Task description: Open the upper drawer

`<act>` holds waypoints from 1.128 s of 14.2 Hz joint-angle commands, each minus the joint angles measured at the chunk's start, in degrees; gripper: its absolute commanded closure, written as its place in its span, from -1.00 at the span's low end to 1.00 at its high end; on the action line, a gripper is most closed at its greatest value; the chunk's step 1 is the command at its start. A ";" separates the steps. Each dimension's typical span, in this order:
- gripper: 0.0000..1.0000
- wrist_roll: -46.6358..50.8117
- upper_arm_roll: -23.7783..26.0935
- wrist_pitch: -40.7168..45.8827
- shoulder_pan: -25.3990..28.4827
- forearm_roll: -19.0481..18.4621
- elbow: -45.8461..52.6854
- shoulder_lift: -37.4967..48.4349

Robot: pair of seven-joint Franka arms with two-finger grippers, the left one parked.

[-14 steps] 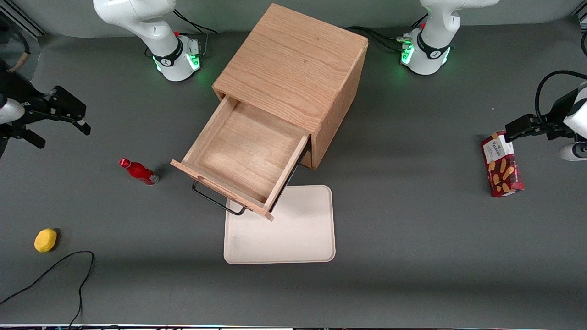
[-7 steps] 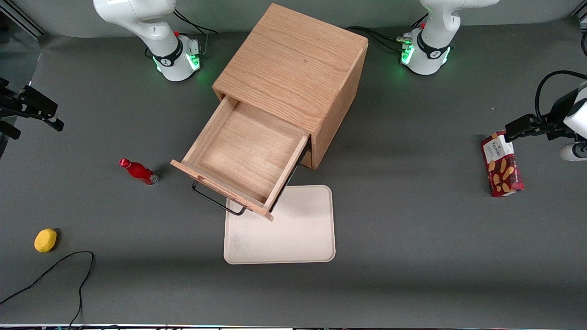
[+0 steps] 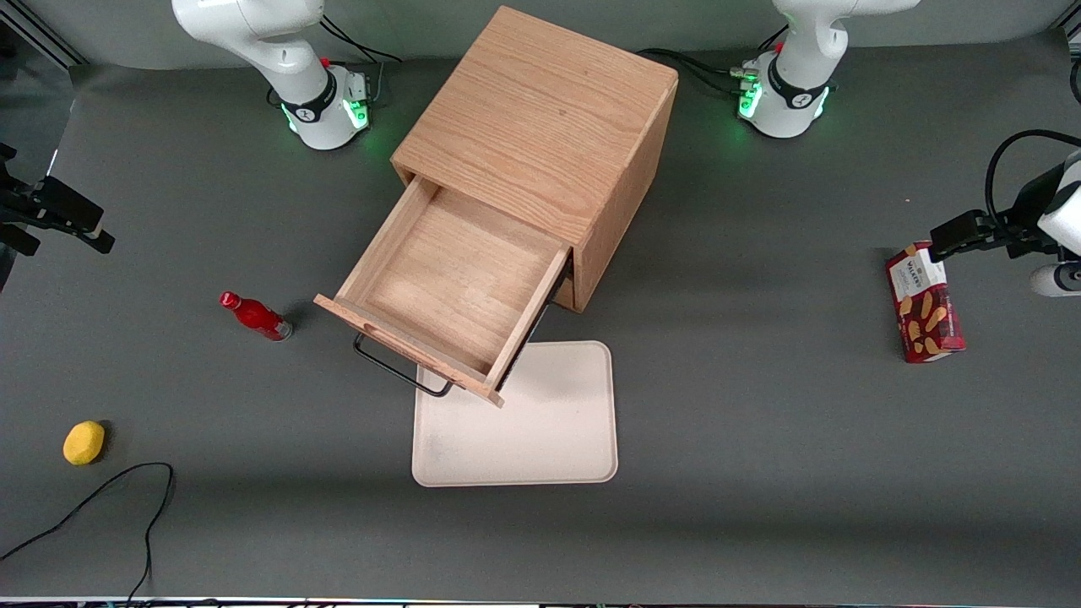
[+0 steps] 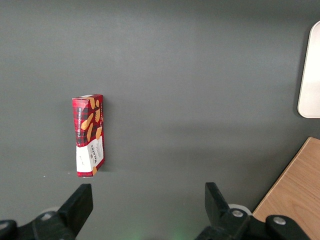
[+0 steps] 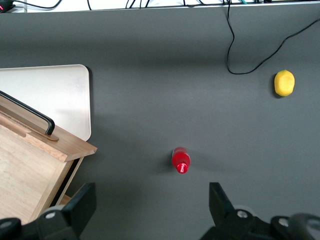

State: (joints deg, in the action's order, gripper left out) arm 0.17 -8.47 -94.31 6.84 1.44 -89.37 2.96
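Observation:
The oak cabinet (image 3: 540, 118) stands mid-table. Its upper drawer (image 3: 448, 287) is pulled far out toward the front camera, and its wooden tray shows empty. The thin black wire handle (image 3: 401, 367) hangs on the drawer's front over the table. My gripper (image 3: 67, 241) is far off toward the working arm's end of the table, above bare table and well apart from the drawer. It is open, fingers wide with nothing between them (image 5: 151, 200). The wrist view also catches the drawer's corner (image 5: 30, 165) and handle (image 5: 30, 117).
A cream tray (image 3: 540, 431) lies in front of the drawer, partly under it. A small red bottle (image 3: 255, 316) lies between my gripper and the drawer. A yellow lemon (image 3: 84, 442) and a black cable (image 3: 101, 498) are nearer the front camera. A red cookie box (image 3: 924, 304) lies toward the parked arm's end.
My gripper has drawn away from the drawer toward the working arm's end of the table, then nearly stopped. The drawer and the other objects have not moved.

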 commanded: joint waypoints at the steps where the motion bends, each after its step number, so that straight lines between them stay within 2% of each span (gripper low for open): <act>1: -1.00 2.02 2.85 -0.87 -2.00 -0.56 -0.80 -0.49; 7: -1.00 2.20 -0.40 -2.28 0.11 0.58 -0.80 -1.99; 8: -1.00 2.11 2.12 -2.54 -2.94 0.41 -0.28 -2.17; 10: -1.00 2.11 4.52 -2.11 -4.37 0.05 -0.27 -1.82; 16: -1.00 1.23 1.71 -1.93 -1.82 -0.03 -0.27 -1.64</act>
State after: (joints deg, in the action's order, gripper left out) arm 1.08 -5.58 -96.26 4.03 1.52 -89.93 0.87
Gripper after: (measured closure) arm 0.000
